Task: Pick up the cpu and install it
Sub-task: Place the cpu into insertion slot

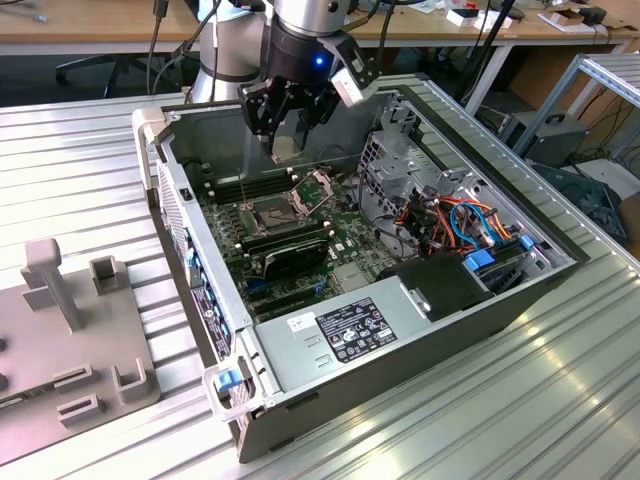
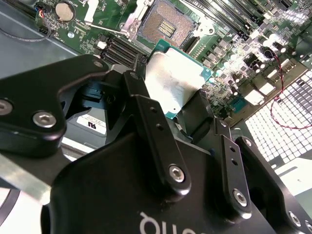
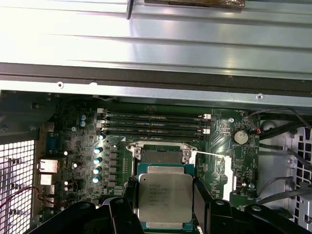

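- The gripper (image 1: pixel 288 140) is clamped on the cpu (image 3: pixel 164 197). Its fingers (image 2: pixel 151 122) pinch two opposite edges, and the metal lid faces the first wrist view.
- The cpu hangs inside the open computer case (image 1: pixel 168 190) on the bench (image 1: pixel 70 140). It is above the motherboard (image 3: pixel 73 122), near the socket (image 2: pixel 168 22) but apart from it.
- The socket is uncovered, with its load plate (image 1: pixel 318 185) raised beside it, so the contacts lie exposed.
- A tilted or off-centre descent would likely bend those contacts. In both wrist views the chip sits to one side of the socket rather than over it.
- I cannot tell whether the cpu's notches match the socket keys. A wrong rotation would keep it from seating.
- The hold is on thin edges, so a slip could drop the chip onto the board.
- The broad fingers may also strike the socket frame or the memory slots (image 3: pixel 153 124).
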Controlling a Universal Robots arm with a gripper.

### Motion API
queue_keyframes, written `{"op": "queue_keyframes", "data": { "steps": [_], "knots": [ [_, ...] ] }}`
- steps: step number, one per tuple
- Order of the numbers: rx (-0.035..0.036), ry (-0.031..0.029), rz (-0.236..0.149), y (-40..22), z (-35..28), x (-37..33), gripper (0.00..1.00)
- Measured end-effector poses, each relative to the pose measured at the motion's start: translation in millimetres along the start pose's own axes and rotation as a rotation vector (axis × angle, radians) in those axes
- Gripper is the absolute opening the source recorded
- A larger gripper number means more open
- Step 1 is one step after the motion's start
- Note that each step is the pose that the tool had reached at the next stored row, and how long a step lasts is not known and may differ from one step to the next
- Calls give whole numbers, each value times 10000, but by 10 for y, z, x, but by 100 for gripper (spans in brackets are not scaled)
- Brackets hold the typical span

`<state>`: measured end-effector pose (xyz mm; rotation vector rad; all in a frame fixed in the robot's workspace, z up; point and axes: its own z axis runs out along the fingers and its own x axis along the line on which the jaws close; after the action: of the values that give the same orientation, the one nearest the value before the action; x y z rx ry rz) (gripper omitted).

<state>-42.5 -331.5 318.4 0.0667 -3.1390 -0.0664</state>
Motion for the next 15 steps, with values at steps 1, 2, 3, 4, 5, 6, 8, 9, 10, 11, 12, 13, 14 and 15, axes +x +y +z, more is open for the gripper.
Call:
{"op": "queue_keyframes", "data": {
  "steps": [1, 2, 3, 4, 5, 6, 8, 9, 10, 11, 12, 13, 14, 15],
  "knots": [
    [0, -2, 51, 0, 0, 0, 55],
    [0, -12, 304, 0, 3, 0, 55],
    [0, -24, 578, 0, 5, 0, 55],
    [0, -31, 738, 0, 7, 0, 55],
    [0, -37, 890, 0, 8, 0, 55],
    [0, -44, 1047, 0, 10, 0, 55],
    [0, -58, 1366, -1, 14, 0, 55],
    [0, -63, 1500, -1, 15, 0, 55],
    [2, -69, 1661, -1, 15, 0, 55],
    [1, -71, 1720, -1, 16, 0, 55],
    [0, -75, 1773, -1, 16, 0, 55],
    [0, -75, 1784, -1, 16, 0, 55],
    [0, -76, 1784, -1, 16, 0, 55],
    [0, -75, 1785, -1, 16, 0, 55]
  ]
}}
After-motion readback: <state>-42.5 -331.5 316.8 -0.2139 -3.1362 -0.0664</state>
